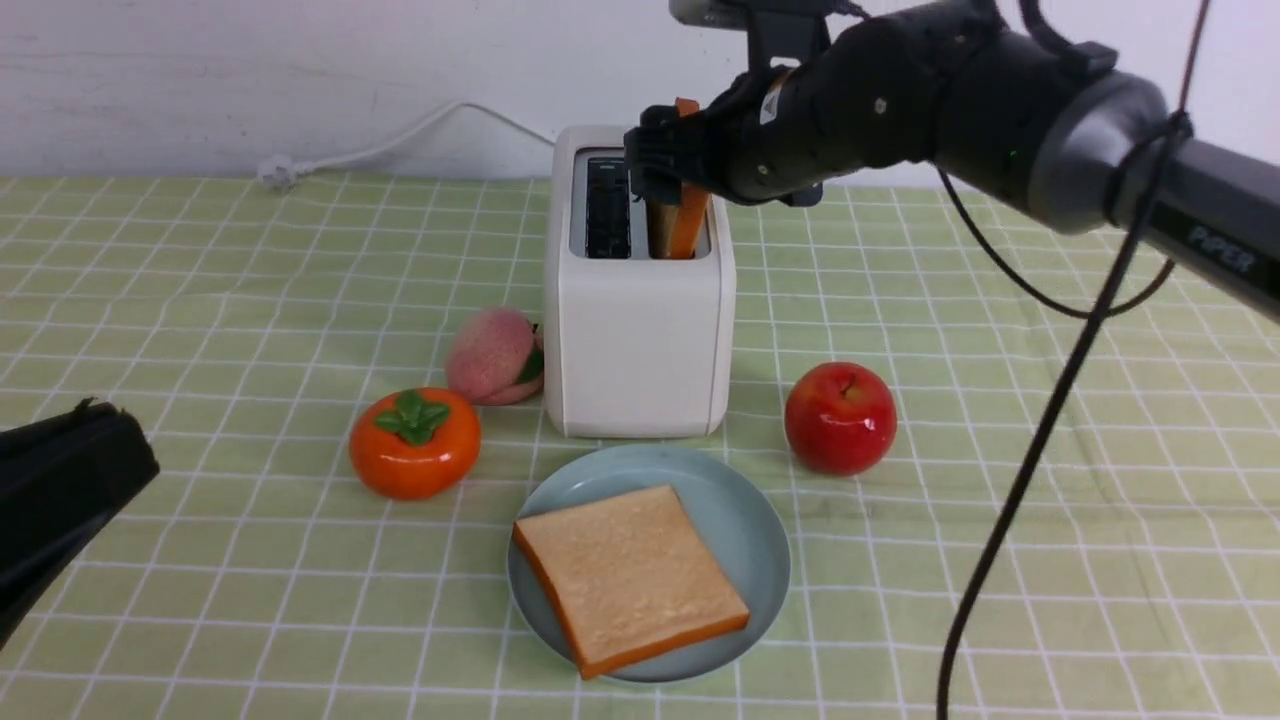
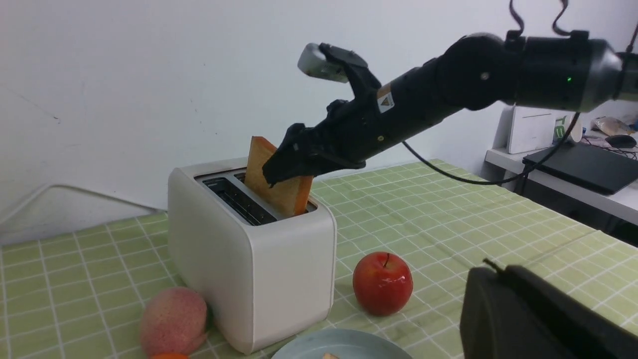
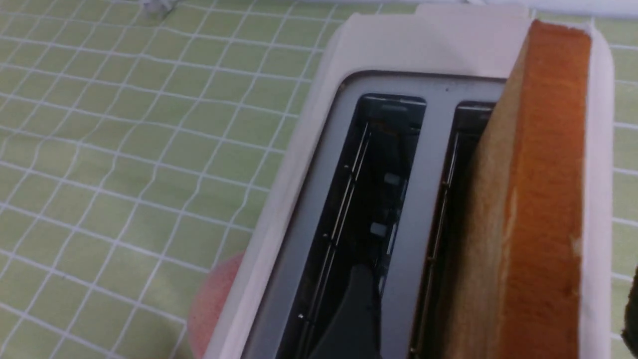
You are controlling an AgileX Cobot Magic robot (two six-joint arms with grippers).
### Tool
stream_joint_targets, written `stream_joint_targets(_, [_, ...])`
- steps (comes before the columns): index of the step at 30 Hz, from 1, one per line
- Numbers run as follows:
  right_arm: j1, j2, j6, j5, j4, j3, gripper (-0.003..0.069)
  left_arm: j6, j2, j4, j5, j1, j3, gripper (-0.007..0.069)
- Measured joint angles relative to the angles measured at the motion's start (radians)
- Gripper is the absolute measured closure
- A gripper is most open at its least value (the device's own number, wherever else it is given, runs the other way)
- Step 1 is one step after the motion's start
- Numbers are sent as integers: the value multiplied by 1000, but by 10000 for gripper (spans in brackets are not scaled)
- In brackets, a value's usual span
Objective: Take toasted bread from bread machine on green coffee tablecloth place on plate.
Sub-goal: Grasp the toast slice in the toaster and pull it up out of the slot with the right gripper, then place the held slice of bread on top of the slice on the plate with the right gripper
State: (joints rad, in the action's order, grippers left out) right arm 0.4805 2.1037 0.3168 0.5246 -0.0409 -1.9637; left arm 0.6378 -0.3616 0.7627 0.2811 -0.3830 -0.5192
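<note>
The white bread machine (image 1: pixel 635 340) stands mid-table on the green coffee tablecloth (image 1: pixel 1000 300). One toasted bread slice (image 1: pixel 630 575) lies flat on the pale blue-green plate (image 1: pixel 760 530) in front of it. The other slice (image 1: pixel 688 225) stands tilted in the toaster's right slot, its upper part sticking out; the left slot is empty. My right gripper (image 1: pixel 668 175) is open and straddles that slice from above; in the right wrist view (image 3: pixel 491 319) a gap shows between each finger and the toast (image 3: pixel 543 174). My left gripper (image 1: pixel 130 440) is shut and empty, high at the front left.
A pink peach (image 1: pixel 492 355) and an orange persimmon (image 1: pixel 413 443) sit left of the toaster. A red apple (image 1: pixel 840 417) sits to its right. The toaster's white cord (image 1: pixel 400 140) runs along the back wall. A black cable (image 1: pixel 1030 460) hangs from my right arm.
</note>
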Motion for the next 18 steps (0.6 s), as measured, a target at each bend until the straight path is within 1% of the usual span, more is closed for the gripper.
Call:
stream_joint_targets(2, [0, 18, 0, -14, 7, -2, 52, 0, 0, 0, 0, 0, 1, 638])
stream_joint_targets(7, [-4, 23, 0, -29, 32, -7, 298, 0, 0, 0, 0, 0, 1, 638])
stream_joint_targets(8, [-4, 23, 0, -30, 34, -7, 321, 0, 0, 0, 0, 0, 1, 638])
stream_joint_targets(9, [-4, 23, 1, -37, 31, -9, 416, 0, 0, 0, 0, 0, 1, 638])
stream_joint_targets(10, [-4, 23, 3, -38, 31, -9, 427, 0, 0, 0, 0, 0, 1, 638])
stream_joint_targets(11, [-1, 23, 3, -41, 31, -9, 519, 0, 0, 1, 0, 0, 1, 638])
stream_joint_targets(12, [-1, 23, 3, -41, 31, -9, 519, 0, 0, 1, 0, 0, 1, 638])
stream_joint_targets(13, [-1, 22, 4, -41, 33, -9, 544, 0, 0, 1, 0, 0, 1, 638])
stream_joint_targets(18, [-1, -16, 5, -34, 41, -7, 543, 0, 0, 1, 0, 0, 1, 638])
